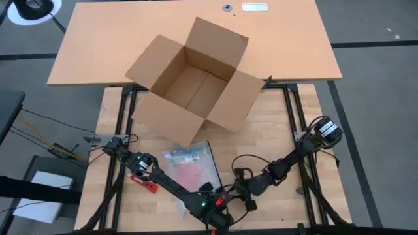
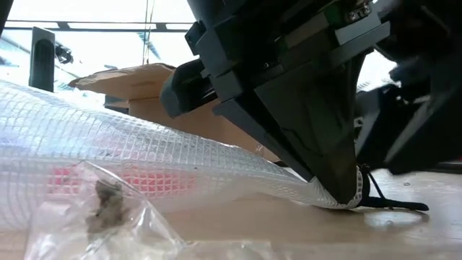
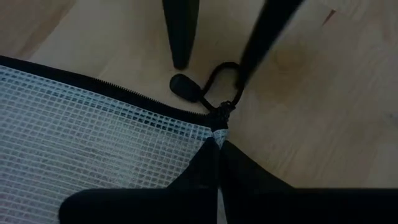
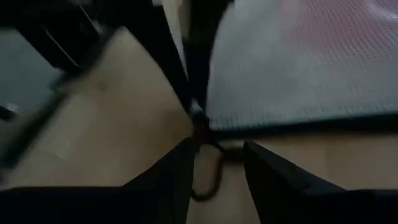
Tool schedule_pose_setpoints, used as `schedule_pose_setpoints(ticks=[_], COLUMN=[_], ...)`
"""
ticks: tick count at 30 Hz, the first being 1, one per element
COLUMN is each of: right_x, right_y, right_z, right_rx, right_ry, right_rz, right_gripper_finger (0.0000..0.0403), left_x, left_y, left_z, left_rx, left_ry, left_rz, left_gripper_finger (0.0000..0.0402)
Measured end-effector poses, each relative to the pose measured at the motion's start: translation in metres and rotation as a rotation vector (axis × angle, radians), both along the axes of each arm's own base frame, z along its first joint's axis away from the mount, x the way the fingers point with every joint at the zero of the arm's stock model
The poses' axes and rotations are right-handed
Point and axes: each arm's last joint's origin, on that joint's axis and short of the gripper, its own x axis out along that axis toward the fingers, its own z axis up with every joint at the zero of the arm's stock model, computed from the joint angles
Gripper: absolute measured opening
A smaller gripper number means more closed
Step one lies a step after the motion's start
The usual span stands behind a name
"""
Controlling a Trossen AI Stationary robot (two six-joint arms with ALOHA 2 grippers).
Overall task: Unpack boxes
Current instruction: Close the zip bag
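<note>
the plain brown corrugated cardboard carton [image 1: 192,81] sits at the far middle of the work area, straddling the edge where the light wooden slatted surface [image 1: 274,137] meets the smooth tan desktop [image 1: 287,46] behind it. all four flaps are folded outward; the inside looks bare as far as the high view shows. in the low view only a flap and an upper wall of the carton [image 2: 130,79] show, behind the pouch.

a clear mesh-reinforced zip pouch with black edging [image 1: 192,166] lies flat on the slatted surface, near the front edge and just in front of the carton. something pink-red shows through its mesh [image 2: 155,180], plus a printed label at the end nearer the carton [image 1: 183,155].

left gripper [image 3: 217,146]: down at the near corner of the pouch, fingers closed on the pouch corner just beside the black zipper slider [image 3: 219,115]. low view confirms the pinch, with the white mesh edge caught at the dark fingertip [image 2: 339,191].

right gripper [image 4: 217,158]: just beside the left one at the same corner, fingers parted, the black cord zipper pull [image 3: 196,87] lying looped between them. cannot tell whether either finger touches the cord.

a small clear plastic bag with dark bits inside [image 2: 108,209] lies in the low view's foreground, in front of the pouch.

a red object [image 1: 145,183] lies on the slatted surface beside the left arm.
</note>
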Motion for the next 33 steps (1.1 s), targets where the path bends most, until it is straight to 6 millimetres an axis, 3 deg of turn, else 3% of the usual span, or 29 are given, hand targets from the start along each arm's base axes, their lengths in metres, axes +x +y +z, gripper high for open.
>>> schedule_pose_setpoints(ticks=[17, 21, 27, 33], right_x=[0.005, 0.009, 0.015, 0.020], right_y=[0.003, -0.003, -0.014, -0.023], right_z=[-0.030, -0.031, -0.031, -0.031], right_rx=[-0.057, -0.081, -0.123, -0.193], right_ry=[0.041, 0.038, 0.027, 0.009], right_rz=[-0.023, -0.014, -0.013, -0.025], right_gripper_finger=[0.0125, 0.0097, 0.0010, 0.0004], left_x=[0.001, 0.001, 0.002, 0.006], left_y=[0.001, 0.001, 0.000, -0.005], left_z=[0.000, 0.000, 0.001, 0.004], left_rx=[0.011, 0.009, -0.001, -0.009], left_ry=[-0.014, -0.016, -0.030, -0.090], left_rz=[0.009, 0.009, 0.010, -0.005], left_gripper_finger=[0.0006, 0.0006, 0.0006, 0.0006])
